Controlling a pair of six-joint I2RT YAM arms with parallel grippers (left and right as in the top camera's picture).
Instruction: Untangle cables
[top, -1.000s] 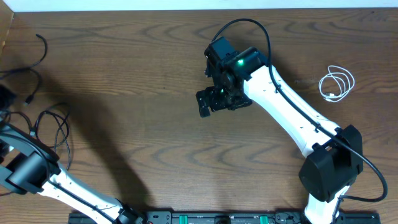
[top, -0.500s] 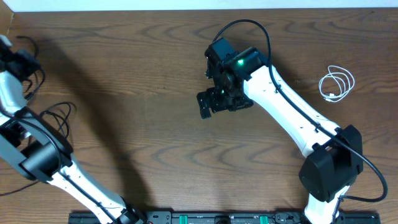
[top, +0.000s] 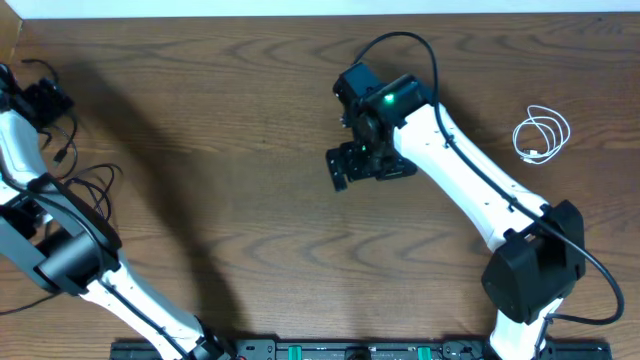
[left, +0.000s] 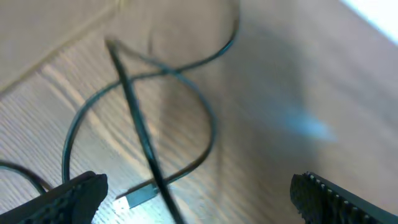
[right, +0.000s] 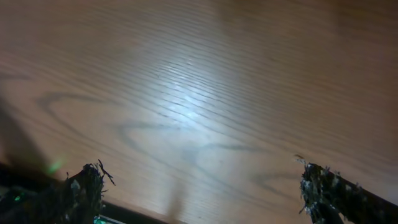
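Two black cables lie in loose loops at the table's left edge (top: 88, 190). In the left wrist view one black cable (left: 205, 124) curls across the wood, a second strand crosses it, and a small plug (left: 140, 196) lies below. My left gripper (top: 42, 100) hovers near the far left corner, open, with that strand passing between its wide-apart fingers (left: 78, 196) untouched. A white cable (top: 541, 135) lies coiled at the right. My right gripper (top: 368, 165) hangs open over bare wood mid-table, its fingers (right: 336, 193) holding nothing.
The table's far edge runs along the top of the overhead view. The arm bases and a black rail (top: 350, 350) sit along the near edge. The left arm's own thick black wire hangs beside its wrist.
The left arm swung from the left edge toward the far left corner. Its jaws went from shut to open, releasing the black cable. The right gripper drifted slightly right.
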